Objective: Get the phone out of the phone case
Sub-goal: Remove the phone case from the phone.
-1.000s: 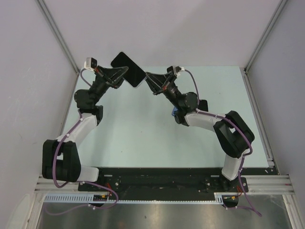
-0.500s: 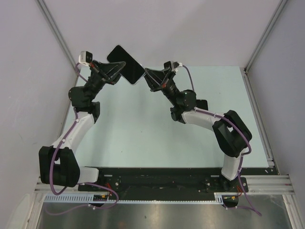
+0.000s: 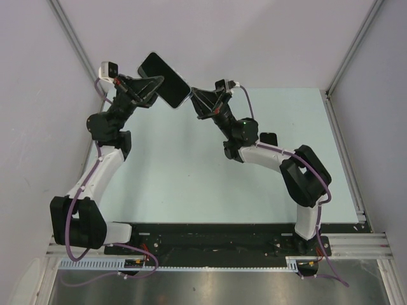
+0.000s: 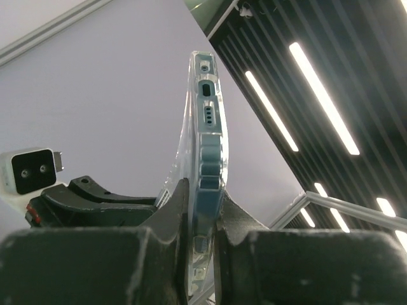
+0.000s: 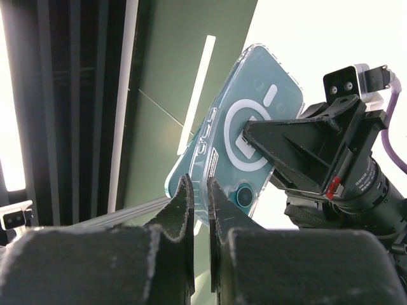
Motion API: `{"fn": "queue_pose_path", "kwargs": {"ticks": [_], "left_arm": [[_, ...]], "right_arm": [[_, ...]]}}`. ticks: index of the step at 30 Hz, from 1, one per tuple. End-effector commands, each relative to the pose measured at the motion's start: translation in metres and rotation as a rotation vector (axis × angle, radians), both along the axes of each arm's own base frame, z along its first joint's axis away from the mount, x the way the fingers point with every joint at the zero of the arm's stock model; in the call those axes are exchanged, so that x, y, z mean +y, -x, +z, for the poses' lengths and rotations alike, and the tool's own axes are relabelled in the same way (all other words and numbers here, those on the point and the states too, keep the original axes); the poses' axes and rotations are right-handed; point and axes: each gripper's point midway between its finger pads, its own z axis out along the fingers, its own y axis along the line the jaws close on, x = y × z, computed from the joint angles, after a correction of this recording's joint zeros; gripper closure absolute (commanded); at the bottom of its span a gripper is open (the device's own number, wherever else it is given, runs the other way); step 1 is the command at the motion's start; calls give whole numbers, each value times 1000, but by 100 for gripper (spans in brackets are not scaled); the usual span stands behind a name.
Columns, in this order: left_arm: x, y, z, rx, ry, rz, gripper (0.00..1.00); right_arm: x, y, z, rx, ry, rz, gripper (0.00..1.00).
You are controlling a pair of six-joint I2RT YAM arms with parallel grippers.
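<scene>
As left jaws pinch it, phone (image 3: 164, 80) aloft

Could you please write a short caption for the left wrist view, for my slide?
Left tool clamps the phone edge-on; its clear case bows away from it.

Clear glossy plastic phone case (image 5: 267, 79); phone (image 3: 163, 78) with smooth glossy screen.

Top external: far above phone (image 3: 164, 79), looking down. Both wrists: close under phone, looking up. Phone shared.
</scene>
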Motion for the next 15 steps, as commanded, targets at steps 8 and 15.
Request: {"fn": "queue_pose_path", "kwargs": {"ticks": [8, 15], "left_arm": [[-12, 129, 66, -314, 14, -282, 100], [-23, 113, 49, -251, -77, -266, 100]], "right_arm": [[70, 22, -101, -34, 237, 120, 100], [101, 13, -141, -45, 664, 7, 86]]}}
